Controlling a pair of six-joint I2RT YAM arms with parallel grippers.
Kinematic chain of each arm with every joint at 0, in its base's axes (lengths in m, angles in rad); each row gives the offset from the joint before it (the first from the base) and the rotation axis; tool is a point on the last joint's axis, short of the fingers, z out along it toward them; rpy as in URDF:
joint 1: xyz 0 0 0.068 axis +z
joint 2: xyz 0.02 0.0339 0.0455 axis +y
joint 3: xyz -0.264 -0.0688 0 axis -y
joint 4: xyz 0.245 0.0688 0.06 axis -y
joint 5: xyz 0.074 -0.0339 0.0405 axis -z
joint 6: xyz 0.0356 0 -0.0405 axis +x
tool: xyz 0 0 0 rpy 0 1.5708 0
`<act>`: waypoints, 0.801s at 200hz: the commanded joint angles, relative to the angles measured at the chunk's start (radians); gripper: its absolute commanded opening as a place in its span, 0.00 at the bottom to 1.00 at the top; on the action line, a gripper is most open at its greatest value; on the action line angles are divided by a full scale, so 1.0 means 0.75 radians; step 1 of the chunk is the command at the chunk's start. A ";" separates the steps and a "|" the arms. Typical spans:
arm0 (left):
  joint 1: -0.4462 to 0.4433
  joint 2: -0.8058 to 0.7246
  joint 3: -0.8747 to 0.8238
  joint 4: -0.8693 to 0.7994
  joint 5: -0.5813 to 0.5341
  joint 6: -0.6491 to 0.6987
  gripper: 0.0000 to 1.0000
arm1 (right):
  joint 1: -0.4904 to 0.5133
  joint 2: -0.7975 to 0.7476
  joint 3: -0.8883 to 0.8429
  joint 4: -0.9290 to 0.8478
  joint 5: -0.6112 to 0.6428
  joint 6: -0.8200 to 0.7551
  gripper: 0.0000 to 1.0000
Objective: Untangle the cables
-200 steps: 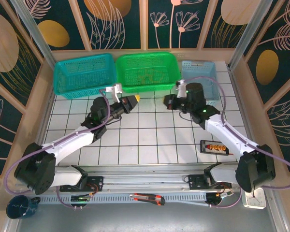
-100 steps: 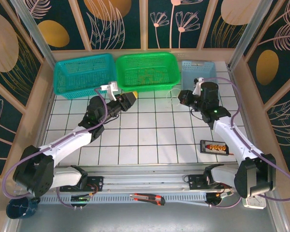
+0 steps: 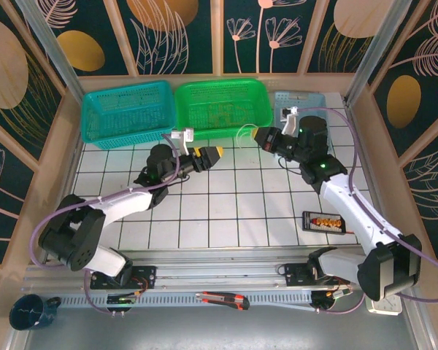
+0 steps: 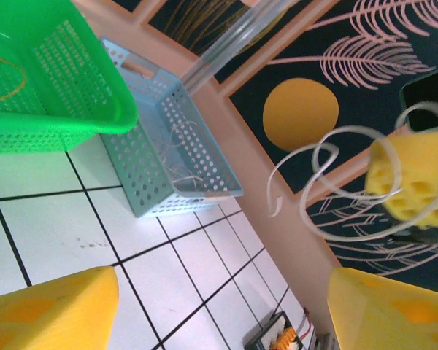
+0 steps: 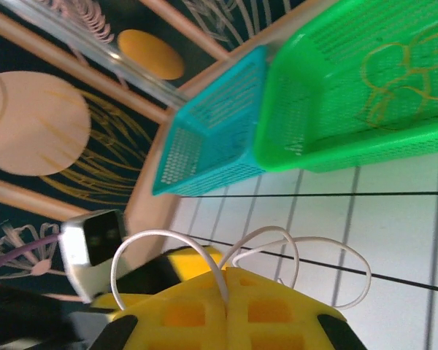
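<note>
Presently, one white cable [image 5: 155, 233] is pinched aloft by the clenched right gripper [image 3: 263, 137] near the green basket [image 3: 193, 109], the left gripper [image 3: 215, 152] is spread empty, and sorting it into a basket is judged due.

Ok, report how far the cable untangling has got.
Looks partly done: a yellow cable lies in the green basket, and thin wire sits in the pale blue basket. In hand: the right gripper pinches the white cable; the left gripper is open, empty. Left: probably binning the white cable.
</note>
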 commanded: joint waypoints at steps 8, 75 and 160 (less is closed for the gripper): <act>-0.028 0.053 0.092 0.143 0.089 -0.025 0.78 | 0.055 -0.035 0.065 0.119 -0.044 0.087 0.00; -0.119 0.148 0.174 0.242 0.082 -0.048 0.80 | 0.131 -0.046 0.082 0.202 -0.010 0.167 0.00; -0.140 0.193 0.156 0.403 -0.036 -0.086 0.82 | 0.150 -0.092 0.064 0.249 0.024 0.229 0.00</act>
